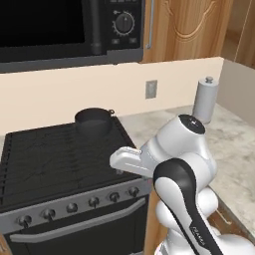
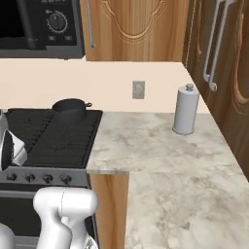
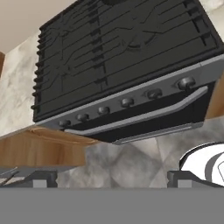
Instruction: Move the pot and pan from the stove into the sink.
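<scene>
The deep black pot (image 1: 93, 121) (image 2: 71, 109) stands on the back right burner of the stove (image 1: 50, 154) (image 2: 53, 136). The pan and the sink are out of view. In the hand view my gripper (image 3: 113, 179) is open with nothing between its fingertips. It looks from in front at the stove (image 3: 122, 52), taking in its grates, its row of knobs and its oven door handle. My arm (image 1: 182, 164) bends in front of the stove's right front corner, well short of the pot.
A black microwave (image 1: 60, 30) (image 2: 39, 24) hangs above the stove. To the stove's right runs a marble counter (image 1: 234, 144) (image 2: 165, 160) with a grey upright cylinder (image 1: 205, 99) (image 2: 186, 109) near the wall. Wooden cabinets (image 2: 219, 73) close off the right side.
</scene>
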